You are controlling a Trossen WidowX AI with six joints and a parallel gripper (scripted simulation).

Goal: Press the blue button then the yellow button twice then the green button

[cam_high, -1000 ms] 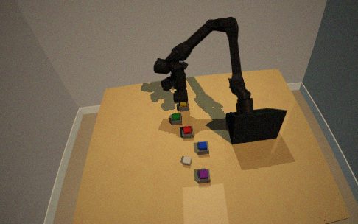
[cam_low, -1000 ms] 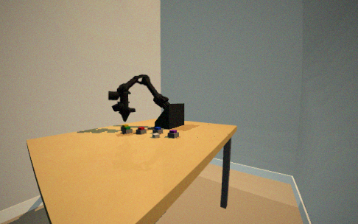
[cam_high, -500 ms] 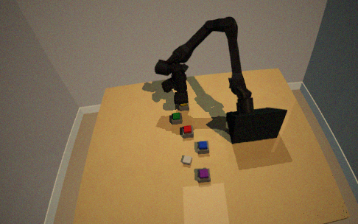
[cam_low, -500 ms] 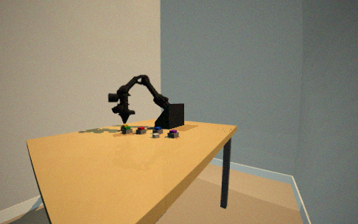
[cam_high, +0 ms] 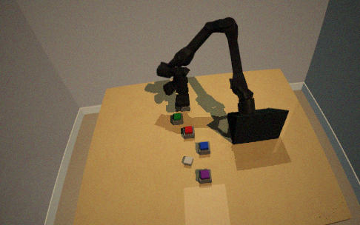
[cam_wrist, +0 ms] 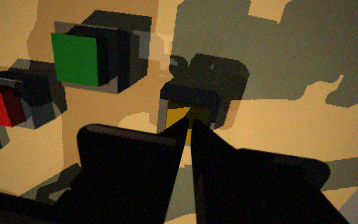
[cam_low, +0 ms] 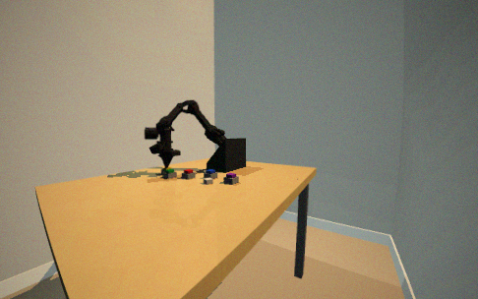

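Observation:
My gripper (cam_high: 182,106) (cam_low: 167,167) (cam_wrist: 189,123) is shut and empty, pointing down with its tips at the yellow button (cam_wrist: 175,118). In the wrist view the yellow cap looks low within its dark housing, and the fingertips cover part of it. In the top view the fingers hide the cap, and only some grey housing shows. The green button (cam_high: 177,116) (cam_low: 169,170) (cam_wrist: 75,60) stands beside it with its cap raised. The blue button (cam_high: 204,146) (cam_low: 210,171) stands farther along the row, its cap raised and nothing touching it.
The red button (cam_high: 188,129) (cam_low: 188,171) (cam_wrist: 9,108) stands between the green and blue buttons. The purple button (cam_high: 204,174) (cam_low: 231,175) is at the other end. A small white block (cam_high: 188,160) (cam_low: 209,181) lies between blue and purple. The black base (cam_high: 257,126) (cam_low: 234,154) stands to the right.

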